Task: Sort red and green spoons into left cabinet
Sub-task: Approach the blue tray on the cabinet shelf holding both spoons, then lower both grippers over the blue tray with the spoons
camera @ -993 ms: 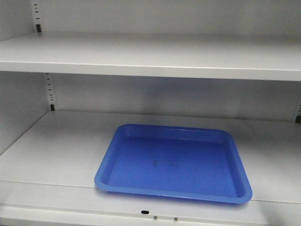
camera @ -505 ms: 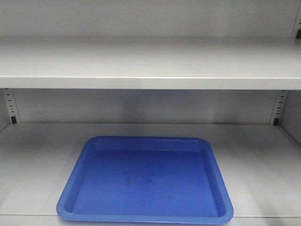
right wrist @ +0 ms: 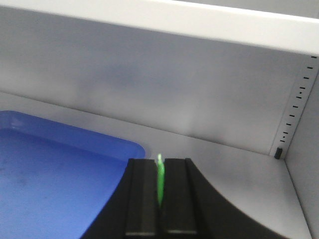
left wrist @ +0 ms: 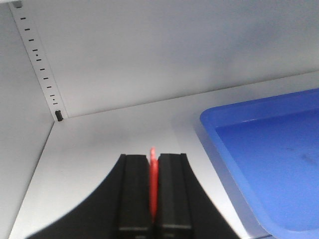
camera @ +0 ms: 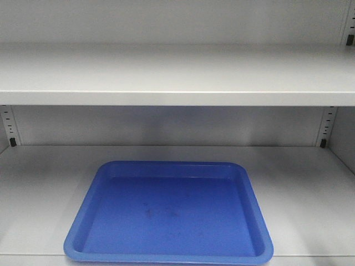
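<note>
Here the left gripper (left wrist: 153,158) pinches the red spoon (left wrist: 154,184) edge-on between its pads, out in front of the lower shelf (camera: 310,194) of the left cabinet (camera: 177,75), which holds the blue tray (camera: 172,164). The right gripper (right wrist: 160,160) clamps the green spoon (right wrist: 160,184) out in front of the shelf too.

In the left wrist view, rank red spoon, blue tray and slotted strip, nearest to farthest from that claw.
1. red spoon, clamped in the left gripper itself.
2. blue tray, on its right.
3. slotted strip, far back-left corner.
</note>
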Motion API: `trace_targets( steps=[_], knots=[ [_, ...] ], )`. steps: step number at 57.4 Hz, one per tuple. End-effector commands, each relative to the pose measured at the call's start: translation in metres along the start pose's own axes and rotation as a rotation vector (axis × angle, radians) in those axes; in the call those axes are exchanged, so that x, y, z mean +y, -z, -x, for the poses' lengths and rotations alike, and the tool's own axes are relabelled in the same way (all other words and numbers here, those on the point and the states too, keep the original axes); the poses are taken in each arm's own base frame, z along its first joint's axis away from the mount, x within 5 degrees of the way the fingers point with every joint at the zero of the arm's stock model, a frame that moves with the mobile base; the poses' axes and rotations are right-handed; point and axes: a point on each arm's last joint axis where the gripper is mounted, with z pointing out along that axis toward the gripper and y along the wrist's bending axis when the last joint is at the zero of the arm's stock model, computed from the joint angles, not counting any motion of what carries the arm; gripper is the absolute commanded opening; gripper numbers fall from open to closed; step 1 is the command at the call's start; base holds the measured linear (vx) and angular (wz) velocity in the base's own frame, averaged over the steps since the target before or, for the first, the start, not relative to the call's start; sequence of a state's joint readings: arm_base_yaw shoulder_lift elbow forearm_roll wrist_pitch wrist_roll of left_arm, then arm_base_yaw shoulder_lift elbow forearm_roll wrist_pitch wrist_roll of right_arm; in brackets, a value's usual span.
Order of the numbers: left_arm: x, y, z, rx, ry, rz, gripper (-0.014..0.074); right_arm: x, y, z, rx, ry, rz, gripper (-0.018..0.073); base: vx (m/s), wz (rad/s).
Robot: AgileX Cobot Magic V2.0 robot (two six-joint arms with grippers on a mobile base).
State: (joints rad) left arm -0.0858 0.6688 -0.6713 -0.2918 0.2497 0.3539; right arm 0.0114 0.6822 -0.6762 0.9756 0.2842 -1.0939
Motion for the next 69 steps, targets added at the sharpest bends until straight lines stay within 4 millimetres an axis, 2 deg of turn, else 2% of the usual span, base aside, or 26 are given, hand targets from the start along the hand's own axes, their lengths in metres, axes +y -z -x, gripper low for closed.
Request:
trace_targets(
  steps=[1,29,37,43,52,59,69],
  knots=[
    [0.002,0.003,0.015,-0.097,0.006,0.021,-0.0001,-0.005,0.002,0.012,-0.053,-0.013,-0.044,-0.0003,0.00,0.00],
    [0.003,0.003,0.018,-0.126,0.006,0.032,-0.0001,-0.003,0.002,0.011,-0.046,-0.028,-0.029,-0.0003,0.00,0.00],
    [0.004,0.003,0.019,-0.144,0.028,0.036,-0.0001,0.001,0.000,0.011,-0.038,-0.187,0.030,-0.0003,0.00,0.00],
    [0.003,0.002,0.020,-0.152,0.196,0.012,-0.0001,0.005,-0.012,0.005,0.014,-0.305,0.103,-0.0003,0.00,0.00],
    [0.001,-0.022,0.012,-0.063,0.353,-0.018,-0.0001,0.010,-0.039,-0.004,0.059,-0.396,0.214,-0.0003,0.00,0.00],
    [-0.009,-0.048,0.011,0.022,0.373,-0.085,-0.0001,0.013,-0.058,-0.007,0.024,-0.427,0.302,-0.0003,0.00,0.00],
    [-0.036,-0.083,0.030,0.051,0.298,-0.224,-0.0001,0.013,-0.087,-0.010,0.031,-0.441,0.392,-0.0003,0.00,0.00]
  ],
)
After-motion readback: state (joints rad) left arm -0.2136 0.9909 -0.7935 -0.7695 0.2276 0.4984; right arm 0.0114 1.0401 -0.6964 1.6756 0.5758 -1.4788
